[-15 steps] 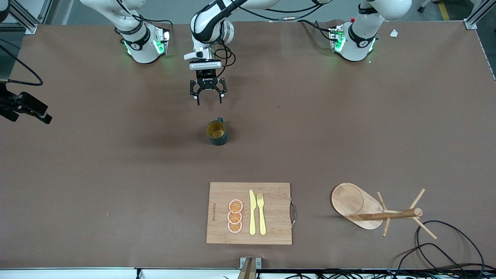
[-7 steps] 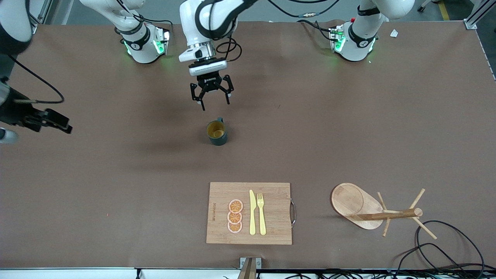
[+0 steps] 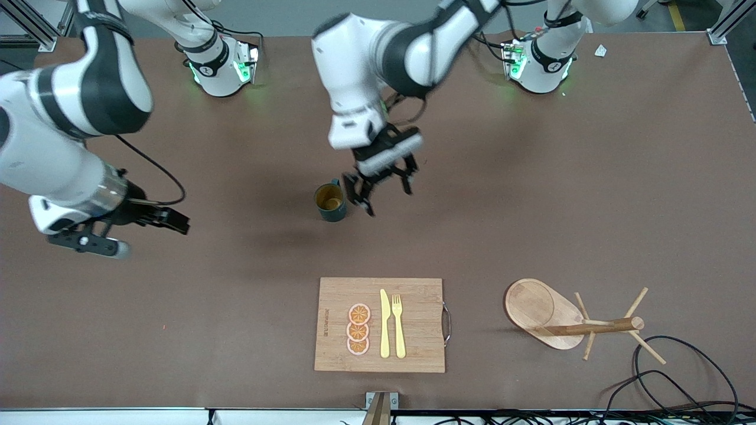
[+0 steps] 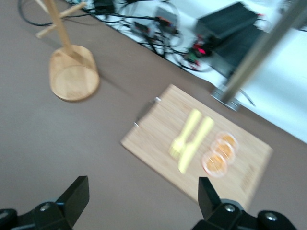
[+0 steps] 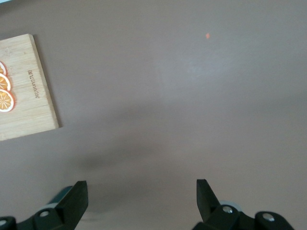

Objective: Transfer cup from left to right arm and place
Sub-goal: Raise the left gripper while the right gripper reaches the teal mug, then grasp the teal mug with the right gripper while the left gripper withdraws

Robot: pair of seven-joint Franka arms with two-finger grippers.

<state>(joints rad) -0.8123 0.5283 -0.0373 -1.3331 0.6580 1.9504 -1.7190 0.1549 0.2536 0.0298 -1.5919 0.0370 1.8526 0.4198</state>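
We should drop the spread right hand squarely over the small dark teal cylindrical mug (image 3: 331,202) at frame centre; left hand moves away spread.

Matt brown desk, pale wood and glossy plastic

The desk (image 3: 531,206) looks matt and smooth; the cutting board (image 3: 413,348) and mug tree (image 3: 567,321) show pale wood grain; the cup (image 3: 331,202) seems glazed; the arm shells (image 3: 366,65) shine like white plastic.

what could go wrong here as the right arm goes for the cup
The open right gripper is still high and well to the side of the cup, not over it, so a finger could clip the wall on the way down and tip or slide it. The handle points toward the robots' bases, awkward for a rim grasp. The open left gripper is moving away.
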